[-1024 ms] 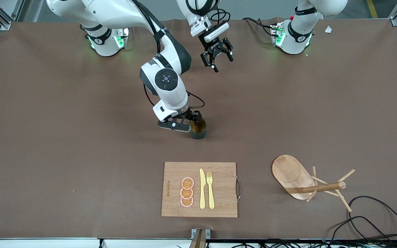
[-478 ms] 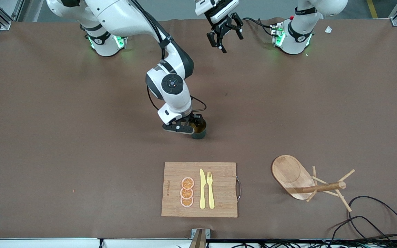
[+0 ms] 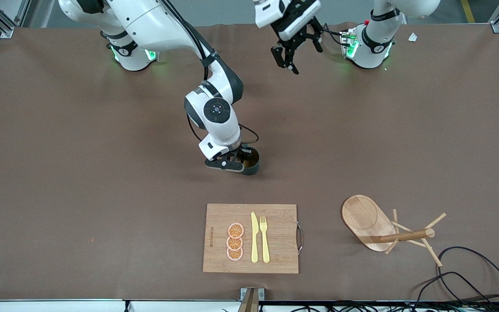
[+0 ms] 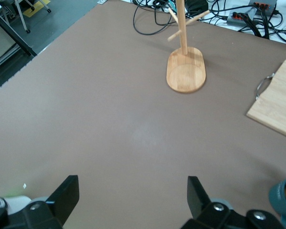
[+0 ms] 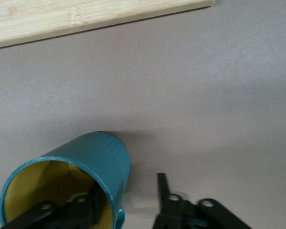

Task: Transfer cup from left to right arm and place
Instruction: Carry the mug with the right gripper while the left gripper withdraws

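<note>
Front view first: the cup [image 3: 252,164] stands upright on the table [image 3: 102,195] about mid-way between the two arms' ends, farther from the camera than the cutting board [image 3: 275,236] and well apart from it. The right gripper [image 3: 241,159] is down at it. In the right wrist view one finger [image 5: 83,210] dips inside the yellow interior and the other [image 5: 169,202] sits outside the wall, with a sliver of table showing between that outer finger and the cup — so the jaws straddle the wall part-way open and, to my eye, have not pinched it yet. The left gripper [image 3: 295,54] hangs over the table close to its own base, jaws spread wide and empty, still drawing back. So I'd judge the left arm's share done; the right arm's grip, lift and placing are all left. Room is generous — bare table lies all around the cup. The things to steer clear of are the board, with its knife and fork, and the wooden mug tree [image 3: 405,236], lying toward the left arm's end nearer the camera, with loose cables [image 3: 470,268] by the table edge there.
</note>
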`<state>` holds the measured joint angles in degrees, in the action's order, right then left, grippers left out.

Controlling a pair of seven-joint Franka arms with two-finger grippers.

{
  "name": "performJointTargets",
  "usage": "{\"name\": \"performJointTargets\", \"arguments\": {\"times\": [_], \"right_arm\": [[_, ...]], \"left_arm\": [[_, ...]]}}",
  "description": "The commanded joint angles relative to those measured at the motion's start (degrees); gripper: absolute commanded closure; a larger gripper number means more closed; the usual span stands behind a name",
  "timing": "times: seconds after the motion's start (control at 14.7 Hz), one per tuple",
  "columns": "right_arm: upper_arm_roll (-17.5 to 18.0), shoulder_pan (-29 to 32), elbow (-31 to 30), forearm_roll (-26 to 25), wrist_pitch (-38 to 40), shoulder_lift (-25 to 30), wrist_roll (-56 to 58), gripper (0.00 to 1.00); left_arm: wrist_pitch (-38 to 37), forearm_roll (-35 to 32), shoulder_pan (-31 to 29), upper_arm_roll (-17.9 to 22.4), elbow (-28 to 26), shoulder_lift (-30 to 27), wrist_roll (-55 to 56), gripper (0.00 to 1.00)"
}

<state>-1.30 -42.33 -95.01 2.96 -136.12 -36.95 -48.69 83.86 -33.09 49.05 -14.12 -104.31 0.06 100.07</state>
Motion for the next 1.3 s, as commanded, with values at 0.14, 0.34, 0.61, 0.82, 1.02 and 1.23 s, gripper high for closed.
{"name": "performJointTargets", "arguments": {"times": [0.14,0.34,0.61,0.82,1.02,1.23], "right_arm": [[0.1,1.3,0.1,-0.8,1.2,0.7,5.9,0.98],[0.0,3.8,0.0,-0.8,6.6,3.2,10.4,0.98],[-0.1,8.9,-1.7,-0.9,13.2,8.5,22.5,0.98],[-0.1,14.8,-8.2,-0.9,12.8,14.1,37.6,0.98],[-0.1,21.7,-13.4,-0.9,12.5,18.2,54.2,0.98],[-0.1,28.5,-16.7,-0.9,12.5,20.9,70.2,0.98]], "left_arm": [[-1.8,5.1,-11.9,-0.4,11.2,2.1,-17.8,0.0],[-1.7,5.8,-20.9,-0.4,15.5,3.0,-36.3,0.0],[-1.2,6.6,-30.9,-0.4,21.9,6.4,-52.6,0.0],[2.5,9.8,-36.7,-0.4,22.6,6.7,-61.6,0.0],[2.9,15.0,-41.7,-0.5,22.7,6.4,-68.6,0.0],[5.5,23.8,-49.1,-0.6,22.2,4.0,-79.5,0.0]]}}
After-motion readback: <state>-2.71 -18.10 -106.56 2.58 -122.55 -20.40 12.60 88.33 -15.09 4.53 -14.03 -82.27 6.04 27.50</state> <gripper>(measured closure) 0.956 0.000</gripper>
